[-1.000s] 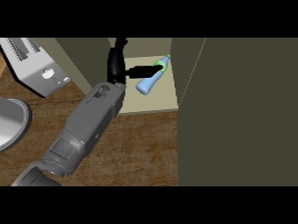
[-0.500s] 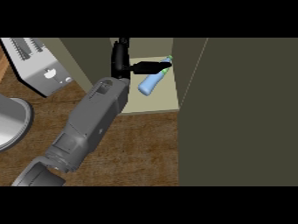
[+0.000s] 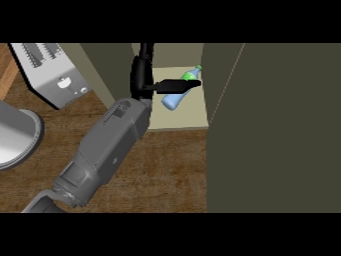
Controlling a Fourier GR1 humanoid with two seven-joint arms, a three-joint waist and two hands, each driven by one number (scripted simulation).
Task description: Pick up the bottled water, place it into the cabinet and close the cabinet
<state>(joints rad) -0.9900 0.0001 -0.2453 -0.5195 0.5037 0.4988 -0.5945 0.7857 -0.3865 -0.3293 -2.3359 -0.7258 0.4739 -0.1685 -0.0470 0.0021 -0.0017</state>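
Surface: a wooden counter [image 3: 165,170] with brown grain fills the near and middle part of the head view.
Cabinet: an olive-green cabinet [image 3: 99,65] stands at the far side; its inside shelf [image 3: 180,117] is pale beige and open to the view.
Cabinet door: a big dark olive cabinet door [image 3: 284,130] covers the whole right side, from far to near.
Other things: a grey toaster [image 3: 51,75] with slots stands at the far left, and a round grey pot [image 3: 3,132] lies at the left edge.
Arm: one grey forearm [image 3: 103,155] comes from the near left and goes far, toward the cabinet opening. From the frame alone I cannot tell for sure which arm it is; it enters at the left side.
Hand: the black hand [image 3: 158,85] is inside the cabinet, with the thumb stretched out over the bottle and the fingers pointing far.
Bottle place: the bottled water [image 3: 174,97] is inside the cabinet, over the beige shelf, tilted, its green cap pointing far and right, its pale blue body pointing near and left.
Bottle and hand: the thumb passes over the bottle at its upper half, crossing it from the left; the lower body shows just near the fingers.
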